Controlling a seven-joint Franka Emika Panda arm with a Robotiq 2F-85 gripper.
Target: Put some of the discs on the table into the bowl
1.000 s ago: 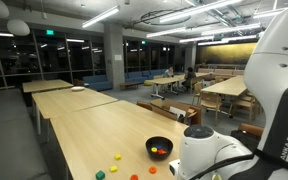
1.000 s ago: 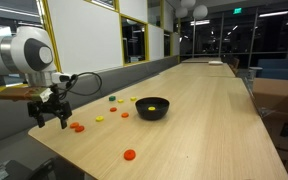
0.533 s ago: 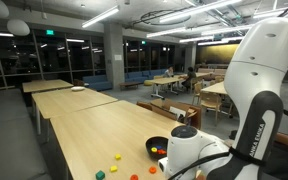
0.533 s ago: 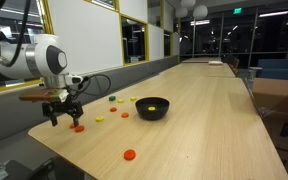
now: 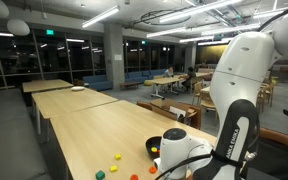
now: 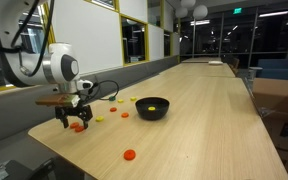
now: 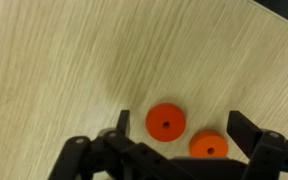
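Observation:
My gripper (image 6: 77, 122) hangs open just above the pale wood table (image 6: 209, 120), over two orange discs (image 6: 78, 127). In the wrist view both orange discs (image 7: 166, 121) (image 7: 209, 148) lie between the open fingertips (image 7: 124, 120), and the gripper (image 7: 182, 128) holds nothing. The black bowl (image 6: 152, 108) stands to the right of the gripper with a yellow piece inside. In an exterior view the bowl (image 5: 155, 144) is half hidden behind the arm. Other discs lie loose: orange (image 6: 130, 154), yellow (image 6: 100, 119), red (image 6: 112, 108), green (image 6: 112, 97).
The table's near edge (image 6: 79, 165) is close to the gripper. A glass wall with a yellow frame (image 6: 94, 40) runs along one side of the table. More long tables (image 5: 59, 95) stand behind. Yellow (image 5: 115, 157) and green (image 5: 113, 170) discs lie on the table beyond the gripper.
The arm has swung along the table towards the bowl side and come down over the two orange discs. The jaws stay open. The bowl and loose discs have not moved.

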